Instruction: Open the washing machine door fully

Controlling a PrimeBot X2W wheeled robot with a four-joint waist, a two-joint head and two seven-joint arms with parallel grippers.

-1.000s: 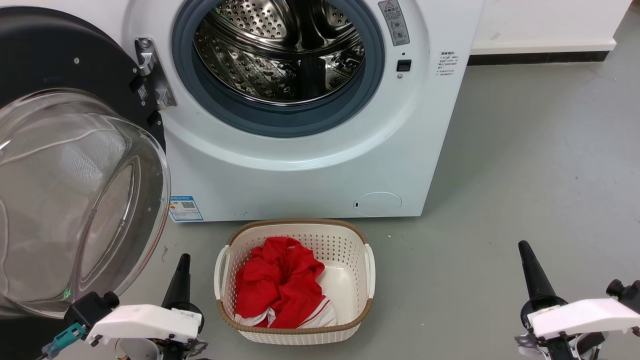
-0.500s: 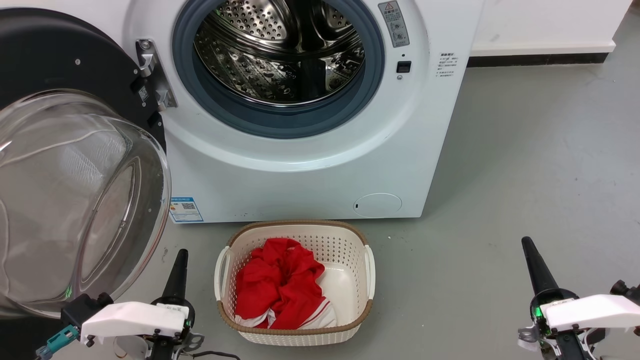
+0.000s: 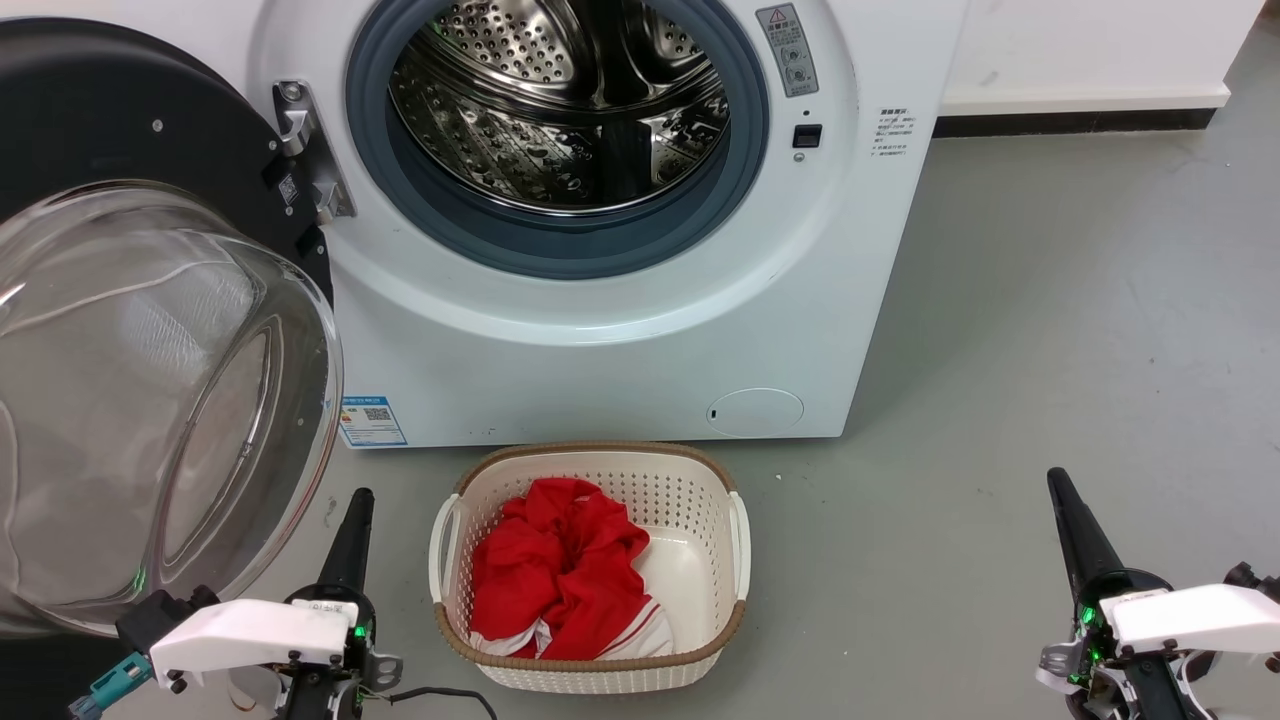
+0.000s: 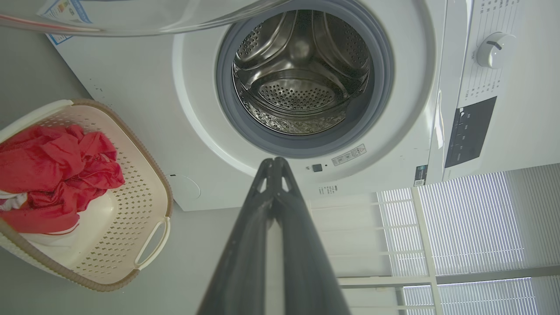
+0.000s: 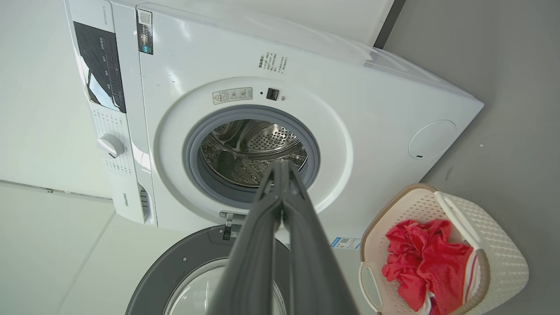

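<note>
The white washing machine (image 3: 600, 360) fills the top of the head view, its steel drum (image 3: 560, 110) exposed inside the grey-blue rubber ring. The washing machine door (image 3: 150, 400) hangs wide open at the left on its hinge (image 3: 305, 150), black rim behind, clear glass bowl bulging toward me. My left gripper (image 3: 358, 500) is shut and empty at the lower left, just right of the glass bowl and apart from it. My right gripper (image 3: 1056, 478) is shut and empty at the lower right over bare floor. The wrist views show each pair of fingertips (image 4: 274, 161) (image 5: 282, 162) pressed together, and the right one shows the door (image 5: 197, 271) below the drum.
A cream laundry basket (image 3: 590, 672) holding a red garment (image 3: 560, 570) stands on the grey floor directly before the machine, between my two grippers. A white wall with a dark skirting strip (image 3: 1080, 112) runs behind on the right. Window blinds (image 4: 463, 218) appear in the left wrist view.
Both arms have barely moved, the left one drifting left. The door and basket stay where they were.
</note>
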